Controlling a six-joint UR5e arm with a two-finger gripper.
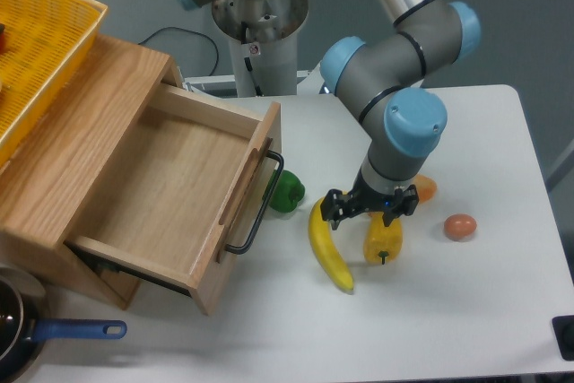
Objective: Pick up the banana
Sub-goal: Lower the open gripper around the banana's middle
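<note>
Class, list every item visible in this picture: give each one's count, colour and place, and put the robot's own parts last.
banana: 1, yellow, table centre
yellow pepper: 1, yellow, right of banana
green pepper: 1, green, by drawer handle
orange piece: 1, orange, mostly hidden behind arm
egg: 1, brown, right of yellow pepper
drawer: 1, wooden, open, left
basket: 1, yellow, top left
pan: 1, blue handle, bottom left
table: 1, white
arm: 1, grey and blue
tool: 1, black, between banana and yellow pepper
</note>
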